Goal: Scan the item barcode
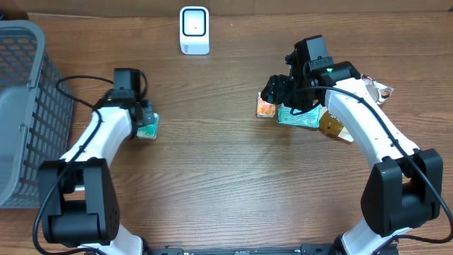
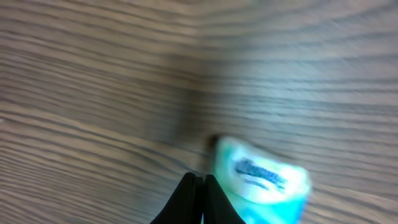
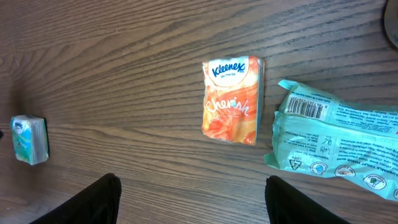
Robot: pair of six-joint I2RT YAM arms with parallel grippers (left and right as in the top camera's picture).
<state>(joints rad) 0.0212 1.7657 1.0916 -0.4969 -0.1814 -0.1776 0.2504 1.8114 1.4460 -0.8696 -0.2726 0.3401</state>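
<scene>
1. While overhead is taking in both arms, the grey basket (image 1: 21, 106), the white scanner (image 1: 194, 30) and a brown packet (image 1: 333, 126), the wrist cams are only catching small patches of the surface (image 2: 93, 74).
2. Left wrist cam is giving a blurred close-up. The left hand (image 2: 199, 186) is sitting w/ fingers pressed together, pinching nothing, and the small teal pack (image 2: 261, 180) is lying just beside it.
3. Right wrist cam is showing the right hand (image 3: 191, 183) spread wide and empty, hovering over the orange pack (image 3: 231, 102) and the teal wipes pack (image 3: 339, 146), which are lying near each other but apart.
4. Orange pack is reading "Kleenex". Wipes pack is showing its barcode (image 3: 308, 107) face up. Overhead is too small to read either.
5. Count: 2 arms, 1 scanner, 1 basket, 4 packs. A half-hidden item (image 1: 381, 89) is peeking out by the right arm.
</scene>
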